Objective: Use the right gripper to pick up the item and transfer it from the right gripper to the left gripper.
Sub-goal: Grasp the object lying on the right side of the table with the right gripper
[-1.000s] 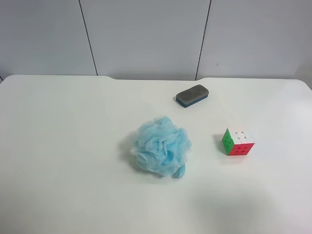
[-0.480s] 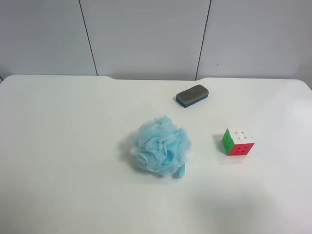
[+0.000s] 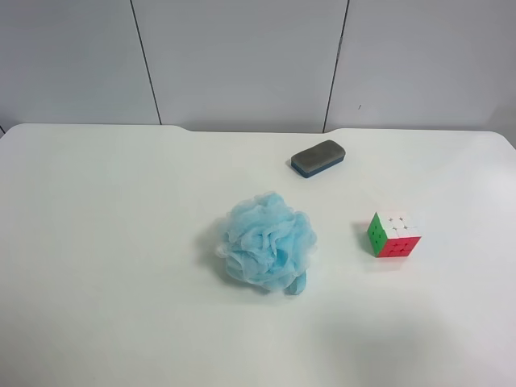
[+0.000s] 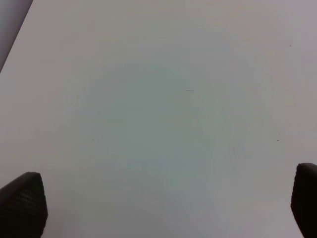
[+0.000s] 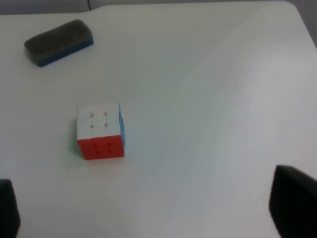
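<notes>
The puzzle cube (image 3: 394, 234) sits on the white table at the right of the exterior high view, showing green, white and red faces. In the right wrist view the cube (image 5: 100, 131) lies ahead of my right gripper (image 5: 148, 210), which is open and empty, its fingertips (image 5: 293, 206) wide apart at the frame's corners. My left gripper (image 4: 163, 206) is open and empty over bare table, fingertips (image 4: 22, 203) at the frame's corners. Neither arm shows in the exterior high view.
A fluffy light-blue bath sponge (image 3: 268, 242) lies near the table's middle. A grey-and-blue eraser (image 3: 318, 157) lies behind it, also in the right wrist view (image 5: 58, 42). A grey panelled wall stands behind the table (image 3: 97, 242).
</notes>
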Available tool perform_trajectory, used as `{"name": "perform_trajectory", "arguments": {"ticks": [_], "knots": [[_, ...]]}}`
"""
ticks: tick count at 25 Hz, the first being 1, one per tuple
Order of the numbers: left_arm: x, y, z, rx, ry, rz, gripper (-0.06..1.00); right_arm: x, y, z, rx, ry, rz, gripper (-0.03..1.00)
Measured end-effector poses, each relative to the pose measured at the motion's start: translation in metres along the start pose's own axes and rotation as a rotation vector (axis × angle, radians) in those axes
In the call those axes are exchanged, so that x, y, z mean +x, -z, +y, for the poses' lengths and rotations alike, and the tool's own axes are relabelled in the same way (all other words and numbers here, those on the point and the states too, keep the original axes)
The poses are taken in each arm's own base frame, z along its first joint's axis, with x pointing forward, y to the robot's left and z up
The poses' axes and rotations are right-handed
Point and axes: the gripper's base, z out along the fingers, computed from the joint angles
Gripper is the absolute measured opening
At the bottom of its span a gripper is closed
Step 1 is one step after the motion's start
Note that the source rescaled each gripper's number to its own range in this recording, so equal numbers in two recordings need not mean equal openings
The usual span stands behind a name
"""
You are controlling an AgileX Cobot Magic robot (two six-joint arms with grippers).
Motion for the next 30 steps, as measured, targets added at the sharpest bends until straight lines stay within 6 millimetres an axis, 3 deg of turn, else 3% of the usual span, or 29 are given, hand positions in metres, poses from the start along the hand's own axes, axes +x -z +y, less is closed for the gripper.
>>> {"name": "perform_trajectory", "arguments": {"ticks": [4,7,11,20,30], "knots": [[0.000,0.000,0.000,-0.003,-0.002,0.000,1.00,-0.010,-0.002,0.001,0.005,0.000,0.064,1.00],[0.000,0.000,0.000,-0.003,-0.002,0.000,1.00,-0.034,-0.009,0.002,0.011,0.000,0.155,1.00],[0.000,0.000,0.000,-0.003,-0.002,0.000,1.00,-0.066,-0.034,0.005,0.021,0.000,0.289,1.00],[0.000,0.000,0.000,-0.003,-0.002,-0.001,1.00,-0.111,-0.127,0.009,0.035,-0.018,0.611,1.00],[0.000,0.000,0.000,-0.003,-0.002,-0.001,1.00,-0.113,-0.227,0.016,-0.012,-0.060,0.886,1.00]]}}
